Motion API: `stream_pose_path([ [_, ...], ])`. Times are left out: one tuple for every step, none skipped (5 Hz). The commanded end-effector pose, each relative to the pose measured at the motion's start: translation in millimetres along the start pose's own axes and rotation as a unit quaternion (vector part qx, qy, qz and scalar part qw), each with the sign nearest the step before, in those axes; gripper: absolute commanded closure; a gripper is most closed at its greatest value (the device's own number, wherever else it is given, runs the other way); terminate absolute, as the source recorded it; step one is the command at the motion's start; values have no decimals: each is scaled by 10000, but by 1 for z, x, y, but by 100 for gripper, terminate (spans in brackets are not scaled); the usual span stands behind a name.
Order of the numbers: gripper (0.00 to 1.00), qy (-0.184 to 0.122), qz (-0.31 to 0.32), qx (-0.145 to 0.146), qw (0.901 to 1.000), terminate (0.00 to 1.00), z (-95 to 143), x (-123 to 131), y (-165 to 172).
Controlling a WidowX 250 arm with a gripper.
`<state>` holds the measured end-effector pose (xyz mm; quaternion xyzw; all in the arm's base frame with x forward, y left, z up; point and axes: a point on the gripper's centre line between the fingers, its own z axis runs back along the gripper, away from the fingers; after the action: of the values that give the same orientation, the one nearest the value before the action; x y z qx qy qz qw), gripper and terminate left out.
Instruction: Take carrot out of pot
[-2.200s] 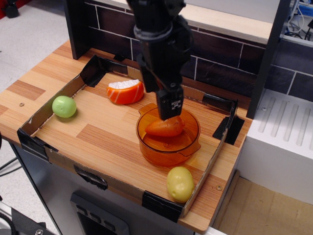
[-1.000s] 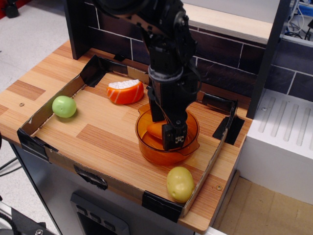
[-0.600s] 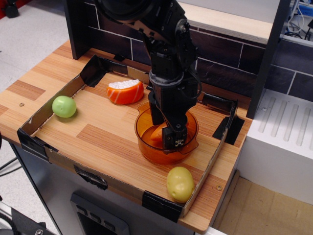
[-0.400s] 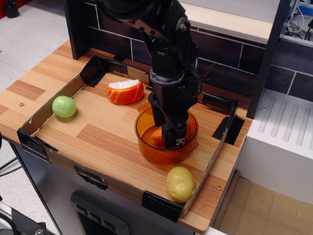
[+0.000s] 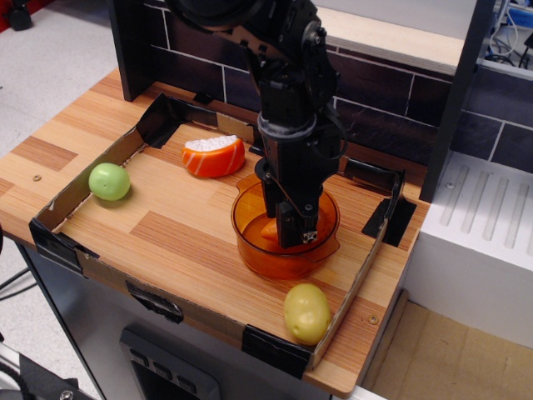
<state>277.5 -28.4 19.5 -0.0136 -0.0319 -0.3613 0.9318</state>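
The translucent orange pot (image 5: pixel 250 252) stands at the right of the wooden board, inside the low cardboard border. My black gripper (image 5: pixel 291 233) reaches straight down into it. The orange carrot (image 5: pixel 268 230) lies inside the pot, mostly hidden by the fingers; only its left part shows. The near finger (image 5: pixel 305 236) is in front of the carrot and the other is behind it, so the jaws look closed on the carrot, low in the pot.
An orange-and-white half-round slice (image 5: pixel 213 156) lies behind and left of the pot. A green ball (image 5: pixel 110 181) sits at the left edge. A yellow potato-like toy (image 5: pixel 306 312) lies at the front right corner. A dark brick wall (image 5: pixel 375 100) stands behind; a white unit (image 5: pixel 483 242) on the right.
The gripper came down from above the carrot into the pot and narrowed around the carrot. In the last moment it has shifted slightly up and right, and the pot was nudged a little.
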Motion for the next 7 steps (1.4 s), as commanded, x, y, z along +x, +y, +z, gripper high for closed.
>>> stream_pose_path([
  [100, -493, 44, 278, 9984, 0, 43, -5, 9],
  [100, -793, 102, 269, 9964, 0, 70, -14, 11],
  [100, -979, 124, 346, 9945, 0, 89, -30, 13],
  [100, -826, 214, 254, 9960, 0, 91, -63, 15],
  [100, -688, 146, 396, 9967, 0, 83, -88, 18],
  [100, -501, 174, 530, 9972, 0, 70, -102, 23],
  [100, -275, 254, 685, 9970, 0, 52, -110, 28],
])
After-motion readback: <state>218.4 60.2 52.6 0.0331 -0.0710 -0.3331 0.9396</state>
